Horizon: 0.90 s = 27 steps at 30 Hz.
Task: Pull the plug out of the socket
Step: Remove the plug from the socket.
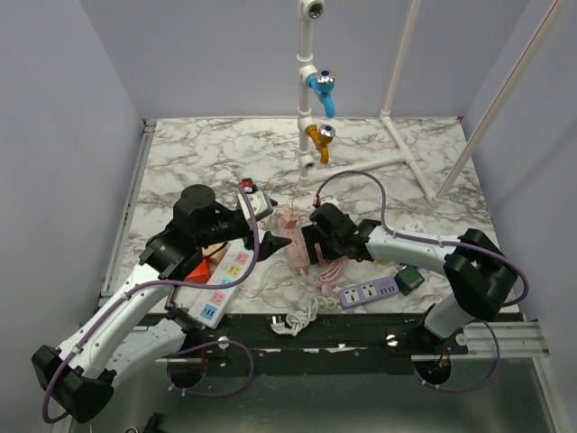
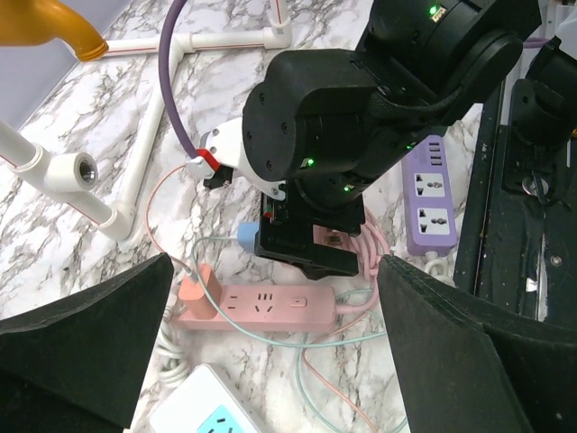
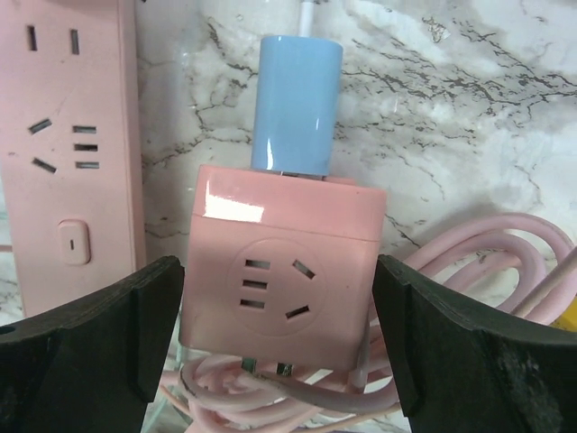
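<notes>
Right gripper [image 3: 278, 271]: fingers wide, flanking the pink cube [image 3: 284, 221]; whether they press it I cannot tell. The blue plug [image 3: 296, 104] sits in the cube's far face, lying flat, long axis pointing straight away from the gripper, beside the strip [image 3: 72, 135]. Left gripper [image 2: 275, 271] gapes above.

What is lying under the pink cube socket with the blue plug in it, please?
Coils of pink cable show beneath the pink cube socket, spilling out near and right. How far they run underneath is covered by the socket.
</notes>
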Each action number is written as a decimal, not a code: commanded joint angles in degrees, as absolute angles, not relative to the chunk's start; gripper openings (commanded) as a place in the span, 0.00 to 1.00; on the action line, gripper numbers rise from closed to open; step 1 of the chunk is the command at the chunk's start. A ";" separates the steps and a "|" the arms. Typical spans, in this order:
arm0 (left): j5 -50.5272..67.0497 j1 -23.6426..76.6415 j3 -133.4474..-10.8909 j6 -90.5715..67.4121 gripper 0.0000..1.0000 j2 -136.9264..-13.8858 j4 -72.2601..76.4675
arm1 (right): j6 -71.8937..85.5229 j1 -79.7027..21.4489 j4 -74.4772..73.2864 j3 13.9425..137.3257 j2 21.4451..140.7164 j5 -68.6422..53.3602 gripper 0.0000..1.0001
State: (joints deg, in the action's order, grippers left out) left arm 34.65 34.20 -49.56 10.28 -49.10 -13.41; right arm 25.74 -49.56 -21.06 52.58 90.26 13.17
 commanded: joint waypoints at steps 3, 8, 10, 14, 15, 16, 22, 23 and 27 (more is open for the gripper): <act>36.50 33.91 -48.60 11.34 0.99 -48.17 -13.18 | 27.92 -50.71 -10.99 47.98 90.27 19.14 0.91; 36.85 33.93 -48.43 11.26 0.98 -47.95 -13.30 | 28.65 -52.08 -8.41 47.16 91.74 24.13 0.92; 36.83 33.92 -48.26 11.27 0.99 -47.82 -13.36 | 28.73 -52.53 -6.11 46.16 90.51 25.83 0.88; 36.66 33.91 -47.40 11.50 0.98 -47.55 -13.39 | 28.97 -52.86 -3.80 44.31 86.20 29.40 0.67; 36.69 33.93 -47.18 11.98 0.99 -47.50 -13.58 | 28.01 -52.85 -3.27 43.65 84.20 29.81 0.64; 36.88 33.89 -46.92 12.48 0.99 -47.38 -13.89 | 27.10 -52.84 -2.66 43.06 81.24 29.68 0.60; 38.89 33.90 -46.31 17.70 0.99 -47.02 -15.93 | 20.70 -52.80 -1.89 42.99 68.25 16.97 0.59; 39.59 33.91 -46.60 18.66 0.98 -47.02 -16.22 | 20.89 -52.77 -3.14 43.58 67.38 14.23 0.59; 42.27 33.92 -48.43 23.69 0.98 -46.85 -18.49 | 21.49 -52.75 -5.80 44.78 64.94 4.52 0.58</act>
